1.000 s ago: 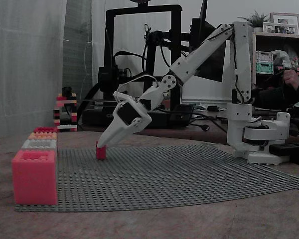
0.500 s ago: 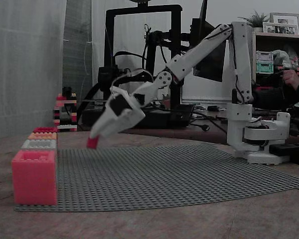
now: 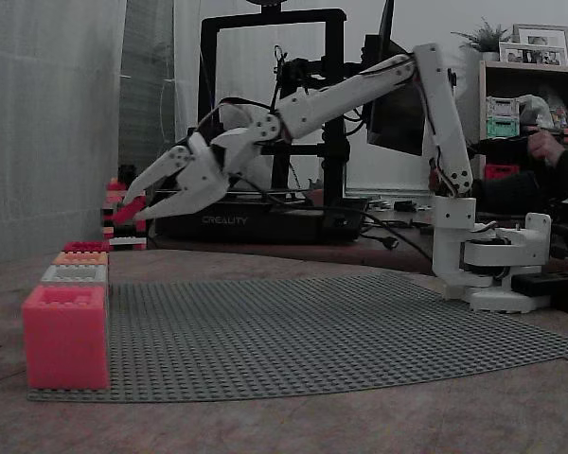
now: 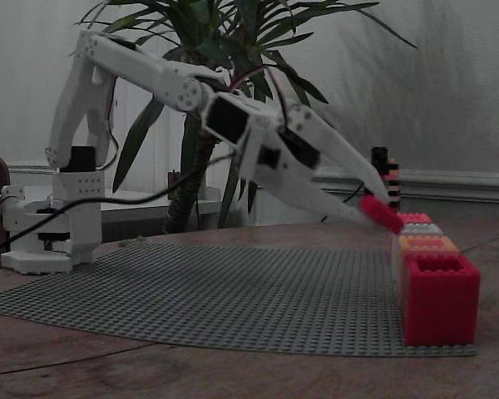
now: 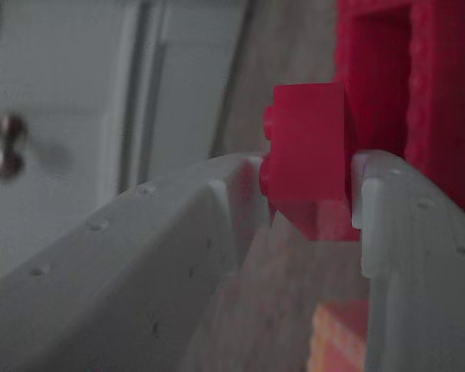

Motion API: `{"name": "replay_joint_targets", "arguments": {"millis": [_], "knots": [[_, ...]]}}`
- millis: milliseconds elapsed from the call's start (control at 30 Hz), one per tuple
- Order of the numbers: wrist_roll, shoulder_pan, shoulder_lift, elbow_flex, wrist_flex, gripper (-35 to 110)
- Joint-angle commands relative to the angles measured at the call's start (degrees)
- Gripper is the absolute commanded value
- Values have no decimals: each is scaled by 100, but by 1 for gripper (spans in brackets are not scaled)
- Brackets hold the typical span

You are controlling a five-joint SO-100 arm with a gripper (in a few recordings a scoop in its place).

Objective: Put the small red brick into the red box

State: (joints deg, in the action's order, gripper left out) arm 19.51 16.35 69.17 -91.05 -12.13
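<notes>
Small red brick (image 5: pixel 306 159): lifted off the baseplate since a second ago, clamped in gripper (image 3: pixel 133 210); carried toward red box (image 3: pixel 85 247), seemingly near above it; release pending.

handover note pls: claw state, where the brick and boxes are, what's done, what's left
Claw: shut on the brick, held in the air over the far end of the box row.
Red box: farthest in the row at the baseplate's edge; orange, grey and pink boxes sit nearer the camera.
Done: brick grasped, lifted off the baseplate.
Left: line up over the red box, lower, release.
</notes>
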Motion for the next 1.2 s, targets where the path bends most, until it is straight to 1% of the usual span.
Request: {"name": "replay_joint_targets", "arguments": {"millis": [0,100,167,533,700,900,1100,1167], "knots": [[-272,141,-308,1767,-1055,0],[-492,114,-844,2689,-1688,0],[-606,114,-1046,3103,-1854,0],[-668,70,-1758,4280,-2180,0],[-668,9,-2013,4518,-2373,1],[-686,-9,-2136,4702,-2479,12],[-650,-9,-2153,4720,-2496,15],[-598,-9,-2118,4720,-2531,13]]}}
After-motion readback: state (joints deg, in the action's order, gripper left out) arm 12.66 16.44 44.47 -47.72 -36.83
